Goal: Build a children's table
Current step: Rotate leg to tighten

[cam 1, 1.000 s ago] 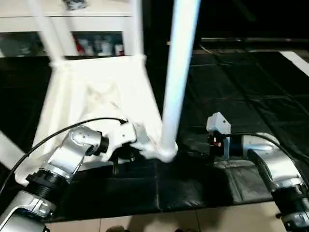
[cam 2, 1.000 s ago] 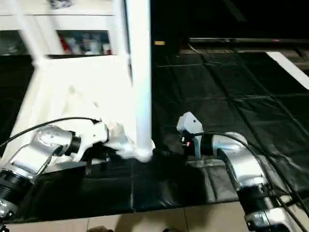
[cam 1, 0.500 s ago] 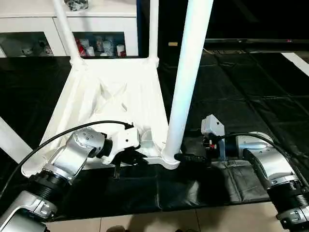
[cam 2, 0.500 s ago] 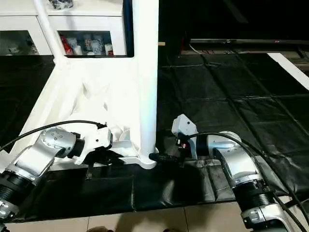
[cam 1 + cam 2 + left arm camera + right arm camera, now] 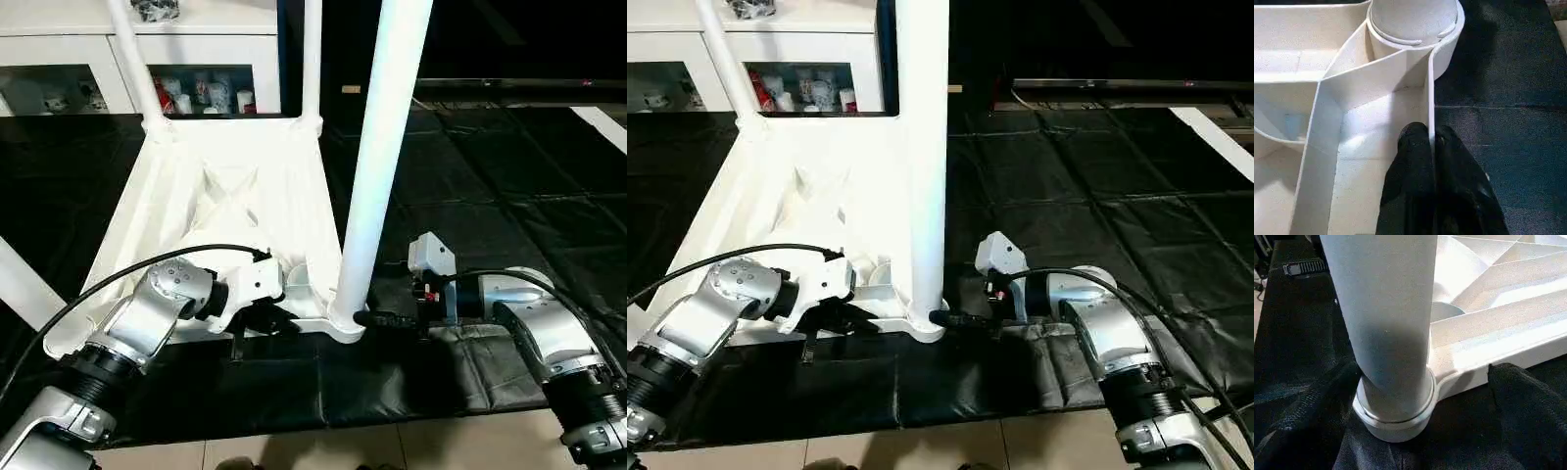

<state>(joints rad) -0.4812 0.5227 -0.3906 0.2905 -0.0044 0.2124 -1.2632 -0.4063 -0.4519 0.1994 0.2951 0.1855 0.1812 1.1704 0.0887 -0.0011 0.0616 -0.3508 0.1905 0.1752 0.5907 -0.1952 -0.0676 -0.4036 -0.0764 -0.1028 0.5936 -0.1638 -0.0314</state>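
Lying upside down on a black mat (image 5: pixel 470 186), the white children's table top (image 5: pixel 235 196) shows its ribbed underside, with legs rising from its corner sockets. Nearest leg (image 5: pixel 377 147): a thick tapered tube seated upright in the near right corner socket (image 5: pixel 345 321); in the right wrist view its base (image 5: pixel 1396 416) sits inside the round collar of that socket. Two far legs (image 5: pixel 137 59) (image 5: pixel 312 54) stand at the far corners, and a further leg (image 5: pixel 20 284) slants across the picture's left edge.

Left hand (image 5: pixel 257 321): clenched on the table top's near rim, just beside the near right socket; in the left wrist view its two black fingers (image 5: pixel 1415 166) pinch a thin upright rib wall (image 5: pixel 1431 98) that runs to the socket (image 5: pixel 1415 24), one finger on each side.

Right hand (image 5: pixel 377 318): at the foot of the nearest leg, level with the socket; in the right wrist view its fingers (image 5: pixel 1518 401) stand spread, one on each side of the leg's base, apart from the tube, so the hand is released.

Background: a white cabinet (image 5: pixel 196 49) with glass doors and small items behind them, beyond the mat's far edge. Light floor tiles (image 5: pixel 392 446) show along the mat's near edge.
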